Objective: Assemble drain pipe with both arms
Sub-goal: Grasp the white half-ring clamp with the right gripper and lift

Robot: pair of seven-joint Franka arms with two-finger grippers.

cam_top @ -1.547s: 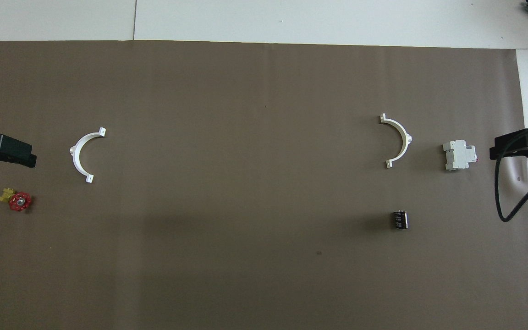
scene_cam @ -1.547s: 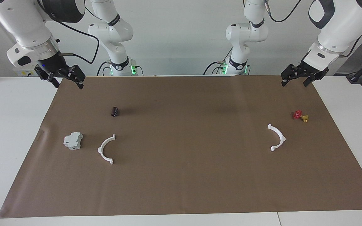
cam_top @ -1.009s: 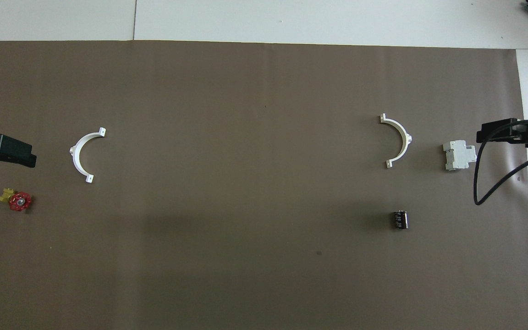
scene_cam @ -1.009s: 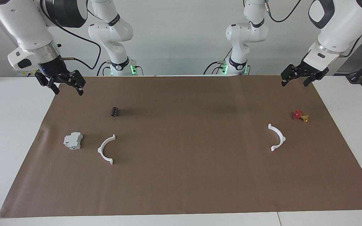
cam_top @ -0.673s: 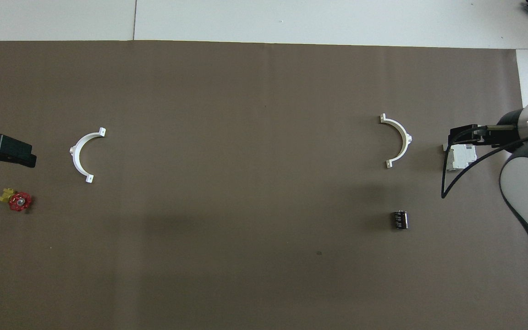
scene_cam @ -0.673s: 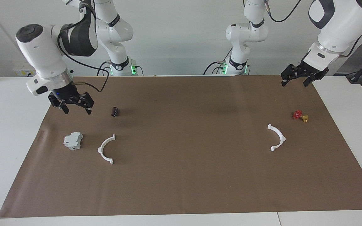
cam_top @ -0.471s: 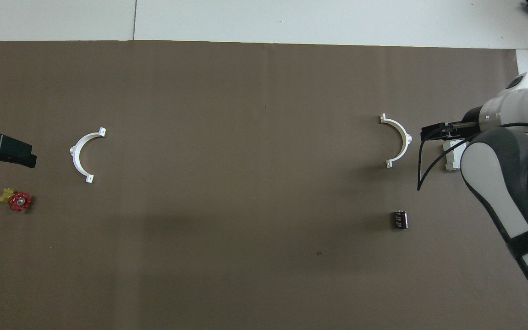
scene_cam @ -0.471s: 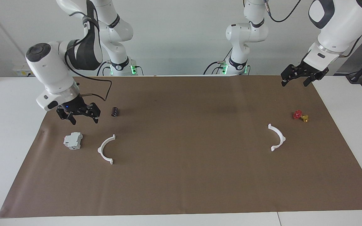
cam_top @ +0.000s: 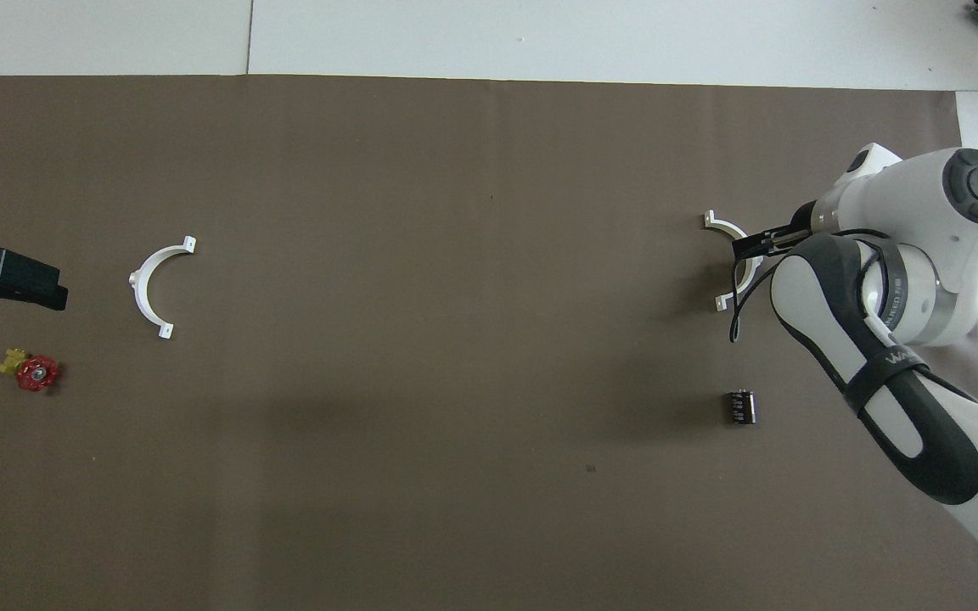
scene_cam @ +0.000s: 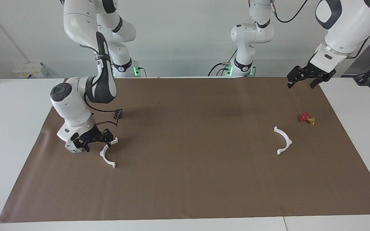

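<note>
Two white half-rings of the drain pipe lie apart on the brown mat (scene_cam: 188,179). One half-ring (scene_cam: 107,158) lies toward the right arm's end; its tabs show in the overhead view (cam_top: 718,303). My right gripper (scene_cam: 97,143) is open and low over that half-ring's middle; I cannot tell if it touches. Only one fingertip (cam_top: 748,247) shows from above. The other half-ring (scene_cam: 285,140) (cam_top: 146,289) lies toward the left arm's end. My left gripper (scene_cam: 302,81) (cam_top: 5,284) waits open, raised over the mat's side edge.
A grey-white blocky device (scene_cam: 72,148) sits beside the right gripper, mostly hidden by it. A small black cylinder (scene_cam: 118,113) (cam_top: 740,406) lies nearer to the robots. A red and gold piece (scene_cam: 307,118) (cam_top: 30,372) lies near the left arm's half-ring.
My right arm has swung down from the mat's side edge, over the device, to the half-ring. The left arm and both half-rings have not moved.
</note>
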